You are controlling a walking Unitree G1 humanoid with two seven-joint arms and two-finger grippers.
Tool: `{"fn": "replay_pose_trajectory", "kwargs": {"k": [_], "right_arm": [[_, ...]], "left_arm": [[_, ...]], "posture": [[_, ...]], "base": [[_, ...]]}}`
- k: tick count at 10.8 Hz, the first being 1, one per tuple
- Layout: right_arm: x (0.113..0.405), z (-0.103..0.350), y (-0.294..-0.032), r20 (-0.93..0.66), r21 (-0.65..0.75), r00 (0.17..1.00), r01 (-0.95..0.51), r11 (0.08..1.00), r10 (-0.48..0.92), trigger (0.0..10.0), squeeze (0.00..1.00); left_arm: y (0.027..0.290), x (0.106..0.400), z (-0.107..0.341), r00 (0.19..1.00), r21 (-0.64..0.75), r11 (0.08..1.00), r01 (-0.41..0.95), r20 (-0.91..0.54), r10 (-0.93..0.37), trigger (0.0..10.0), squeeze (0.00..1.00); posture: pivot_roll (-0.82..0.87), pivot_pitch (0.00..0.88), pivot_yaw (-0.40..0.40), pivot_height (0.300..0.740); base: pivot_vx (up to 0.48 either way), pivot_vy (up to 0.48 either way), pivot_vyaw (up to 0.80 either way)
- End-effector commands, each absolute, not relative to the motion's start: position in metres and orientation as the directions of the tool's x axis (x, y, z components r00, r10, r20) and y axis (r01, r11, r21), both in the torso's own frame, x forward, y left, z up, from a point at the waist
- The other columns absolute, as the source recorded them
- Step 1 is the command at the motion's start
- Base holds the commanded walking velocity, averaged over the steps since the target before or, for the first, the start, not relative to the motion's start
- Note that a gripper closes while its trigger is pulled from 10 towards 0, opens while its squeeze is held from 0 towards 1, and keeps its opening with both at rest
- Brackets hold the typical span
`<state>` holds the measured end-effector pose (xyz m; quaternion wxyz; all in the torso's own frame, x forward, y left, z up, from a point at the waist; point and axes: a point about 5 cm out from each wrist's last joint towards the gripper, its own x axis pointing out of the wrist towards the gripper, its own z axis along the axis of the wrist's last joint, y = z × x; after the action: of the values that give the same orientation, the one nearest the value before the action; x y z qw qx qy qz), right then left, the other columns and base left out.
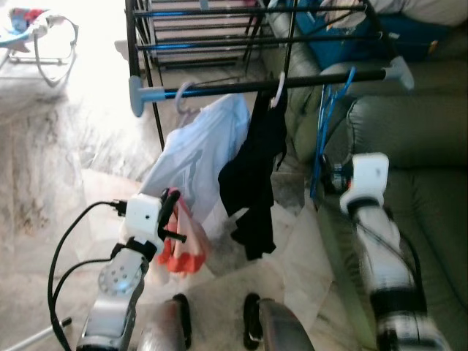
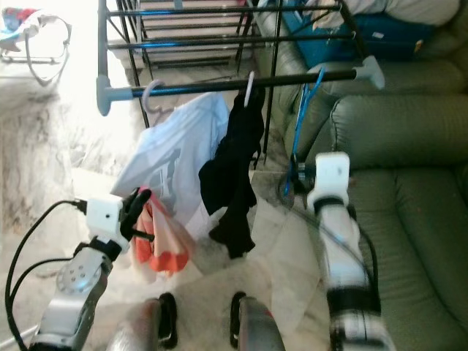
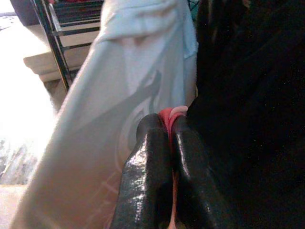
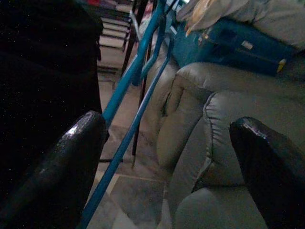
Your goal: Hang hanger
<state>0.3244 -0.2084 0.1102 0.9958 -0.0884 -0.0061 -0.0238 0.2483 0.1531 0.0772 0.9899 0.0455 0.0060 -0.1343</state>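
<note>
Beside rail: right pincer spread near blue hanger; left pincer clamps pink-orange cloth.

Count on the drying rack: three hangers. One carries a white shirt, one a black garment, and one blue hanger is bare. One orange cloth below. Two grippers: left gripper, right gripper. One green sofa.
</note>
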Motion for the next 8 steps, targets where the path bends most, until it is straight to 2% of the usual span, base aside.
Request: {"fn": "replay_pose_trajectory", "kwargs": {"k": [1, 3, 5, 8], "right_arm": [[0.328, 0.105, -0.21, -0.018, -0.175, 0.999, 0.046, 0.983, -0.05, 10.0, 0.0], [0.349, 0.11, -0.194, -0.038, -0.184, 0.999, -0.007, 0.983, 0.0, 10.0, 0.0], [0.357, 0.109, -0.188, -0.067, -0.189, 0.998, -0.024, 0.982, 0.011, 10.0, 0.0], [0.351, 0.104, -0.216, -0.052, -0.22, 0.992, 0.102, 0.97, -0.116, 10.0, 0.0]], "left_arm": [[0.152, 0.246, 0.08, 0.961, 0.093, 0.956, 0.277, -0.021, -0.277, 10.0, 0.0], [0.152, 0.242, 0.081, 0.959, 0.104, 0.953, 0.285, -0.022, -0.284, 10.0, 0.0], [0.154, 0.24, 0.081, 0.961, 0.105, 0.955, 0.276, -0.028, -0.275, 10.0, 0.0], [0.149, 0.241, 0.081, 0.954, 0.104, 0.949, 0.298, -0.038, -0.296, 10.0, 0.0]], "posture": [[0.01, 0.244, -0.068, 0.74], [0.04, 0.258, -0.072, 0.74], [0.05, 0.259, -0.074, 0.74], [0.04, 0.259, -0.062, 0.74]], "base": [[0.0, 0.0, 0.0], [0.0, 0.0, 0.0], [0.0, 0.0, 0.0], [0.0, 0.0, 0.0]]}}
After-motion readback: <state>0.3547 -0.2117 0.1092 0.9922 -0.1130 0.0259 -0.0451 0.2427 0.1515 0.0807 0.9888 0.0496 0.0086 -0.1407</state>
